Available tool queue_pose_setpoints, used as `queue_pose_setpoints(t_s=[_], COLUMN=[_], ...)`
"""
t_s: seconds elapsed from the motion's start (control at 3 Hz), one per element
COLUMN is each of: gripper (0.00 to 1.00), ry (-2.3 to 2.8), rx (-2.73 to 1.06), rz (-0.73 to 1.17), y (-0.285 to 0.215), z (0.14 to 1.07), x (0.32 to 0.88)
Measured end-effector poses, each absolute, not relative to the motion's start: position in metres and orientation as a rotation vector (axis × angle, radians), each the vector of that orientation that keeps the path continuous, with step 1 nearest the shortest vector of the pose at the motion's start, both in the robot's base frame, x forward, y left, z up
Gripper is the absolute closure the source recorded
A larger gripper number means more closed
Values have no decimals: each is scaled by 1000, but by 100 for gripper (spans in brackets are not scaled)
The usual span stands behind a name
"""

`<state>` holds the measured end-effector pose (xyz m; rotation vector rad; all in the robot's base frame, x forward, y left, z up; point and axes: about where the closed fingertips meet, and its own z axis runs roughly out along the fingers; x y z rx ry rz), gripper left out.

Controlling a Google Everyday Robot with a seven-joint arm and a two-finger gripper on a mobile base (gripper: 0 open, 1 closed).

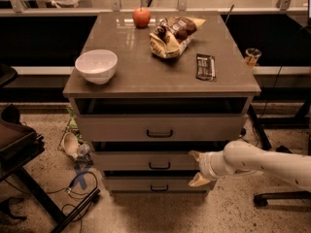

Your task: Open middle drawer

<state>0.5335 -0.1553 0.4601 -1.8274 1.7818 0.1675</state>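
The middle drawer (131, 161) is the grey-beige front between the taller top drawer (116, 128) and the low bottom drawer (131, 184). Its small black bar handle (159, 166) sits at centre. A dark gap shows above its front. My gripper (195, 168) comes in from the right on a white arm (252, 161). It is open, its two tan fingers spread one above the other. It sits in front of the right part of the middle drawer's front, right of the handle. I cannot tell whether it touches the front.
On the cabinet top (146, 76) are a white bowl (96, 65), a red apple (142, 17), a snack bag (172, 35) and a dark wrapped bar (205, 66). A dark chair (17, 144) and floor cables (77, 181) lie left. A chair base (279, 197) stands right.
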Motion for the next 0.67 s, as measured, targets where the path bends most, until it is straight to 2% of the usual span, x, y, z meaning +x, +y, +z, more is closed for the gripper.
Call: queue_pose_setpoints(t_s=[0.33, 0.67], gripper=[0, 0], ry=[1772, 1772], rx=[-1824, -1824], rz=[100, 100], y=[-166, -166], z=[480, 480], x=[554, 554])
